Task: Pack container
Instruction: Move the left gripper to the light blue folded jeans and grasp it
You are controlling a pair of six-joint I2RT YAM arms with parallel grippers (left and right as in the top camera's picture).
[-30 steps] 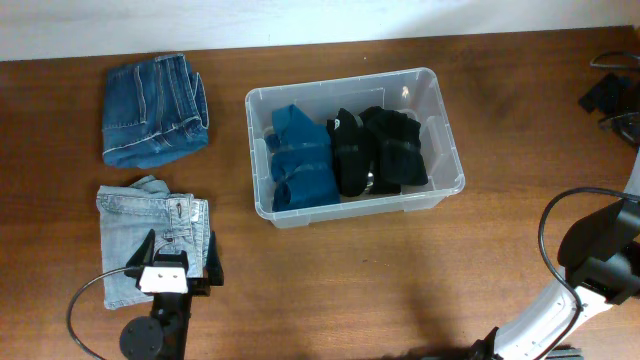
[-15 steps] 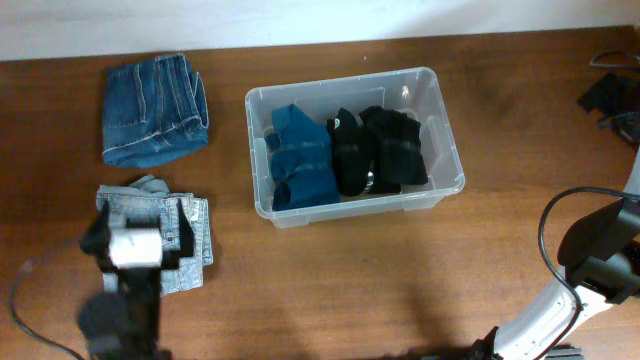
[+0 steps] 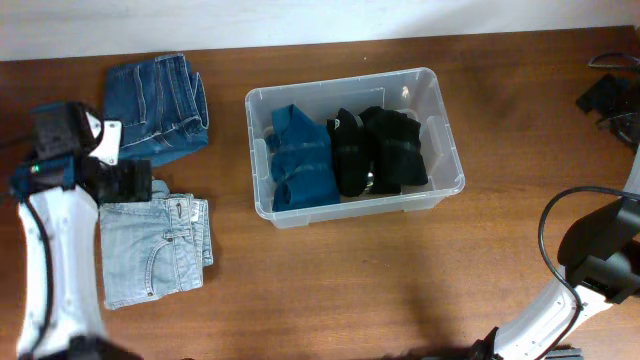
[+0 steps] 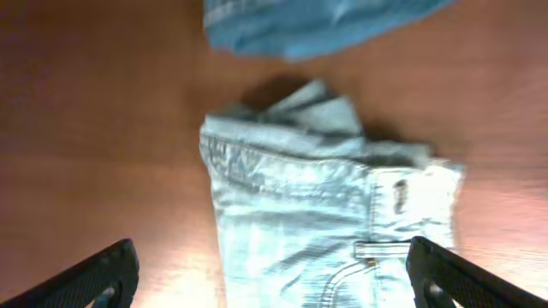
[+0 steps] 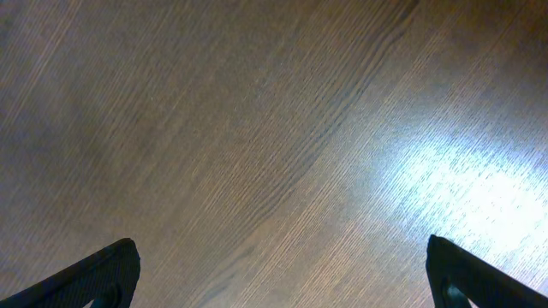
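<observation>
Fingers (image 4: 98,275) on left gripper (image 4: 274,278) spread wide, nothing pinched, hanging over light jeans (image 4: 325,222) at left of overhead frame. Right gripper (image 5: 278,278) same: spread, empty, only bare table (image 5: 274,128) under it, arm parked lower right. Container (image 3: 256,160) sits upper centre of overhead frame, long side slightly skewed, open top, well apart from both grippers. Inside: blue garment (image 3: 300,160) at left end, black garments (image 3: 385,150) middle to right, floor mostly covered. My read on the tub: thin clear plastic, light even loaded, walls likely flex, surface slick. If it needs shifting, pinch the rolled rim at a short end or push low on a wall; mid-wall squeeze would probably bow it. Dark jeans (image 3: 155,110) lie upper left, just above the light pair, both folded, soft. Table is brown wood grain, flat, glare patch in right wrist view, so the tub would probably slide easily. Pale wall (image 3: 320,20) runs along top edge; black gear (image 3: 610,95) at upper right edge.
</observation>
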